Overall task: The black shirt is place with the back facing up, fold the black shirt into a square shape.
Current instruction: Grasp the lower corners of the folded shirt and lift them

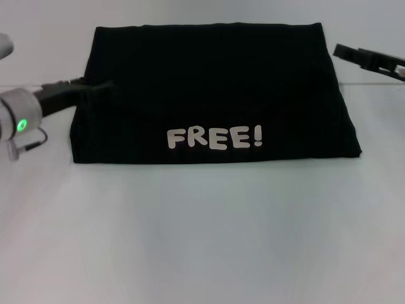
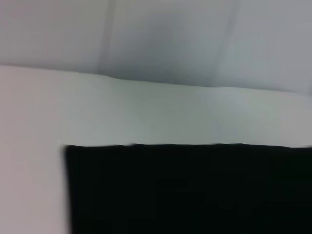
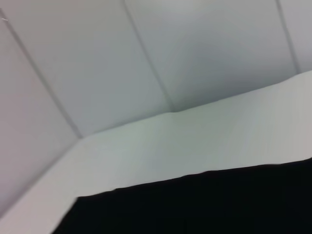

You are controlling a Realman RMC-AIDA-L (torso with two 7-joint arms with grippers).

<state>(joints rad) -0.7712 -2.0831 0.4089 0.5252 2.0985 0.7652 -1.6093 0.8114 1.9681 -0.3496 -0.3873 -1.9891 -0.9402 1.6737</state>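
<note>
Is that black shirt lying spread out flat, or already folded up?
Folded. The black shirt forms a compact rectangle with no sleeves sticking out, and its "FREE!" lettering faces up near the front edge.

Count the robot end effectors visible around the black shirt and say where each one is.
2. The left end effector is at the left edge of the black shirt, above the fabric. The right end effector hovers beside the shirt's far right corner.

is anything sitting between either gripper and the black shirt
Nothing visible does. The left gripper is already at the left edge of the black shirt, and only bare white table lies between the shirt's right edge and the right gripper, which hangs just off it.
</note>
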